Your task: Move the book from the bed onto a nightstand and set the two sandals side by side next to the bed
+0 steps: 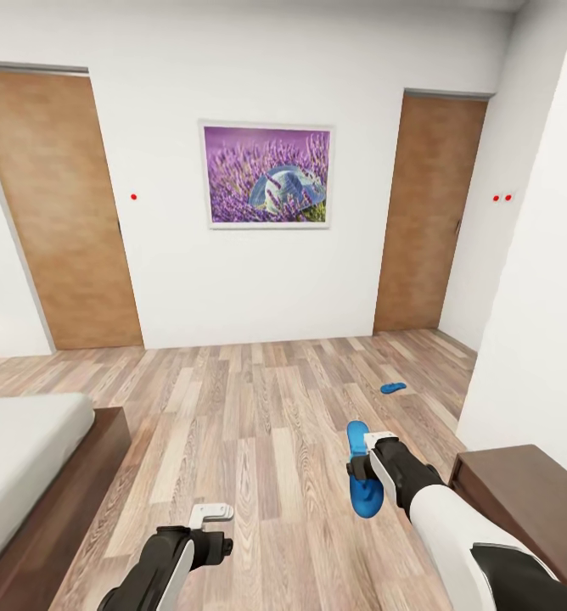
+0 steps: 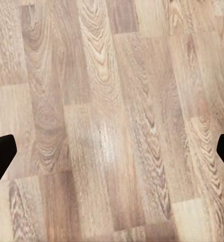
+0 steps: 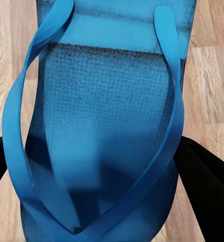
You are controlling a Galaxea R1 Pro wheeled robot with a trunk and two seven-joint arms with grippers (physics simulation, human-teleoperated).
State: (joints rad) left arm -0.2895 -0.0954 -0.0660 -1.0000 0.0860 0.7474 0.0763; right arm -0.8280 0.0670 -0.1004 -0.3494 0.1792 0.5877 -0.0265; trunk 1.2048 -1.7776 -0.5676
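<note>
My right gripper [image 1: 364, 468] is shut on a blue sandal [image 1: 362, 475], holding it above the wood floor; in the right wrist view the sandal [image 3: 106, 126] with its straps sits between the dark fingers [image 3: 210, 189]. The other blue sandal [image 1: 393, 388] lies on the floor farther off, toward the right door. A corner of the bed [image 1: 20, 458] with its off-white mattress shows at the left. The nightstand [image 1: 530, 492] is at the lower right, beside my right arm. My left gripper [image 1: 216, 530] hangs open over bare floor, fingertips [image 2: 1, 156] wide apart. The book is out of view.
Two wooden doors [image 1: 58, 212] [image 1: 423, 212] flank a white wall with a lavender picture [image 1: 266, 174]. A white wall corner [image 1: 530, 297] juts in on the right above the nightstand. Wood floor [image 1: 258, 407] stretches between bed and nightstand.
</note>
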